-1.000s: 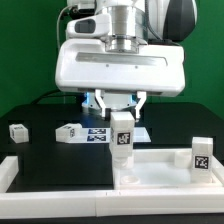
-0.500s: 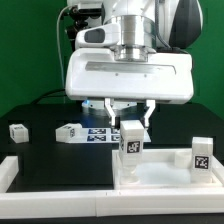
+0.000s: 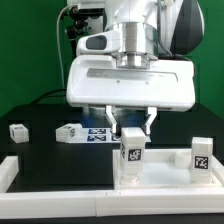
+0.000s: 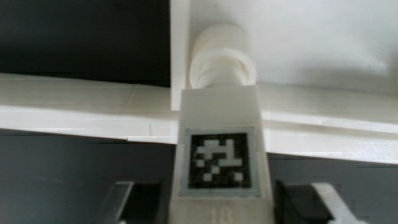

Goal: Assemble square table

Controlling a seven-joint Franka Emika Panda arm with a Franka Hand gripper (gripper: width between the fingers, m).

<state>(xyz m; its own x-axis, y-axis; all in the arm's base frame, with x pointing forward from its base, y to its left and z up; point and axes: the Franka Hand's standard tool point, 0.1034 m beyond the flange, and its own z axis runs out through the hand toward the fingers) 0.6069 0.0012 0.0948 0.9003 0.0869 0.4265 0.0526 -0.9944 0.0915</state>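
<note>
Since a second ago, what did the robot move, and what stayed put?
The gripper, shut on the upright table leg, carried it toward the exterior view's right and a little lower in the picture, over the square tabletop. Nothing was let go. The far leg, the lying leg, the corner leg, the marker board and the tabletop stayed as they were.

Place: robotics lab bench.
Backdrop: plain green screen [image 3: 30,60].
Surface: black table [image 3: 35,152] edged by white border bars [image 3: 8,172].
Markers: black-and-white tags on marker board [image 3: 97,137].
</note>
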